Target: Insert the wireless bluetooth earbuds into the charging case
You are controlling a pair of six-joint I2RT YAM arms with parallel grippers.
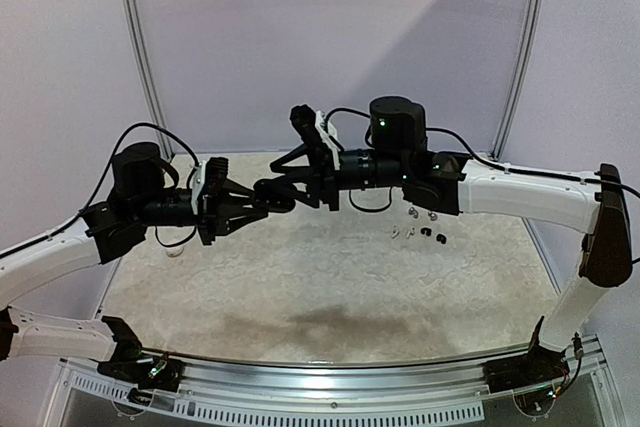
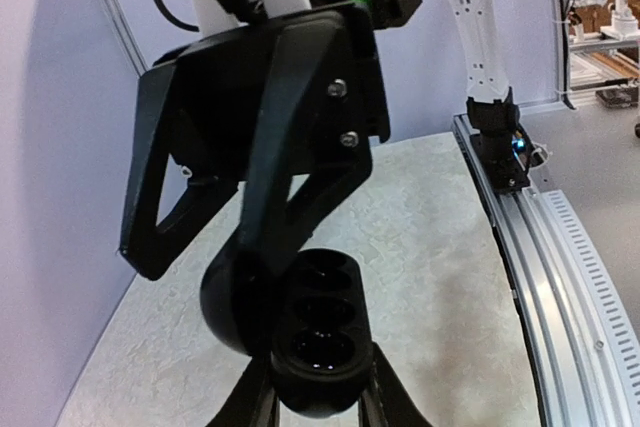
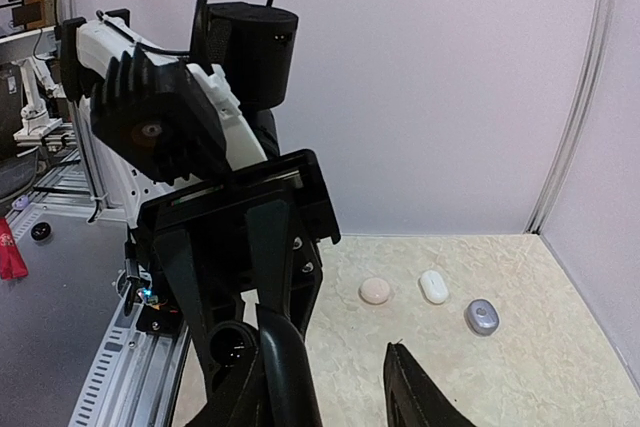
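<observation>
Black glossy plastic: charging case [image 2: 322, 332], small and rounded, with round wells in a row on its open face and no bud showing in any of them. It is held in the air over the left-middle of the table [image 1: 330, 287], with the left hand [image 2: 318, 405] closed on its lower end. The right hand [image 3: 345, 392] is at the case with its jaws apart and nothing between them. One of its fingers appears to touch the case's side. Earbuds [image 1: 427, 233]: a loose scatter of tiny pieces, some silvery, two black, lying on the right half of the table toward the far edge, well apart from both hands. They are too small for detail. Judged light, hard, smooth and apt to roll or squirt from a pinch; best taken across the broadest part of the body with the fingertips only and a gentle squeeze. The case is judged stiff, light and slippery. Also present are three rounded pieces, pinkish [image 3: 375, 291], white [image 3: 433, 286] and silver-grey [image 3: 482, 317], near the table's far left corner. Their kind cannot be told.
</observation>
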